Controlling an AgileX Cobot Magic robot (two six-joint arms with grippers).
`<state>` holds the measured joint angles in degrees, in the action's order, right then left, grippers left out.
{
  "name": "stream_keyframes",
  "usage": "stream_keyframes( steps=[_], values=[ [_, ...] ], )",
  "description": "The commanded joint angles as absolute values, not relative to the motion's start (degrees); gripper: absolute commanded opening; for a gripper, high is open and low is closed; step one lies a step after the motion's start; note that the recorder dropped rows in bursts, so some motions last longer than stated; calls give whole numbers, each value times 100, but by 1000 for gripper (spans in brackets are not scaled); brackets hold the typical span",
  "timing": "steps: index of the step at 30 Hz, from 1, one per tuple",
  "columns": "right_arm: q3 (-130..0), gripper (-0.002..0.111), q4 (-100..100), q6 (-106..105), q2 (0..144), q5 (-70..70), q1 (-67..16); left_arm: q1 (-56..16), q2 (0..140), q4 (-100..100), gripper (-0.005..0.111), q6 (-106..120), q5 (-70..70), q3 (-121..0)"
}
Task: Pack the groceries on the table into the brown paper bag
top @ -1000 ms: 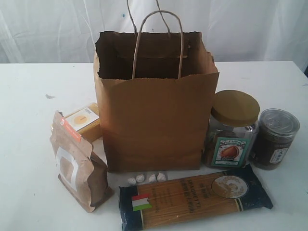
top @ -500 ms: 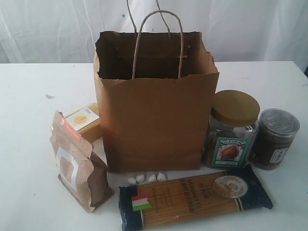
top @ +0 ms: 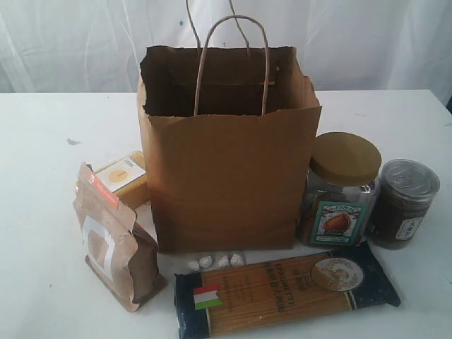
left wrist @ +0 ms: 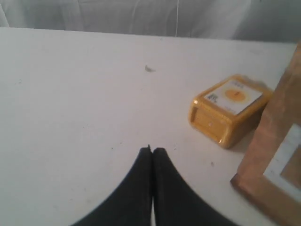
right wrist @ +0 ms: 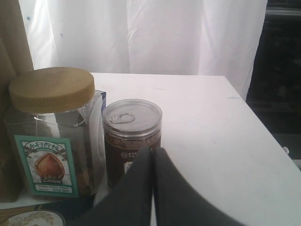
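Your brown paper bag [top: 226, 176] stands upright and open-topped at the middle of the tabletop [top: 42, 127], both cord handles raised; only its upper inner walls show, so you cannot tell what lies at its bottom; to its left the yellow-grain bottle [top: 126, 178] lies on its side, just beside the bag, full of yellow grain; in front of that bottle the kraft pouch with orange strip [top: 116, 244] stands sealed and leaning, its contents hidden; on the bag's right the tan-lidded glass jar [top: 340, 191] stands upright close against the bag, lid on, with brown contents behind a label picturing a nut; just beside it the dark clear-lidded jar [top: 402, 205] stands upright, closed, filled with dark brown matter, a pull-ring visible under the lid; the spaghetti packet [top: 286, 293] lies flat in front of the bag and both jars, pale strands showing through its window; 4 small white lumps [top: 215, 261] sit between packet and bag; the left jaws are pressed together over bare tabletop near the bottle, gripping nothing; the right jaws are likewise together, empty, pointing toward the dark jar
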<state>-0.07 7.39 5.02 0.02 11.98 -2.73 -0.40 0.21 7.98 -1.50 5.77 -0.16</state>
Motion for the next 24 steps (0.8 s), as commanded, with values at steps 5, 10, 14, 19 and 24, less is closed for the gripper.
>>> stream_keyframes(
  steps=[5, 10, 14, 19, 24],
  values=[
    [0, 0, 735, 476, 0, 1162, -288, -75, 0, 1197, 1, -915, -350, 0],
    [0, 0, 735, 476, 0, 1162, -288, -75, 0, 1197, 1, -2424, -195, 0],
    [0, 0, 735, 476, 0, 1162, -288, -75, 0, 1197, 1, -2618, 233, -400],
    [0, 0, 735, 476, 0, 1162, -288, -75, 0, 1197, 1, -2560, 580, -1055],
    [0, 0, 735, 476, 0, 1162, -288, -75, 0, 1185, 1, -2036, 1200, -1652]
  ],
)
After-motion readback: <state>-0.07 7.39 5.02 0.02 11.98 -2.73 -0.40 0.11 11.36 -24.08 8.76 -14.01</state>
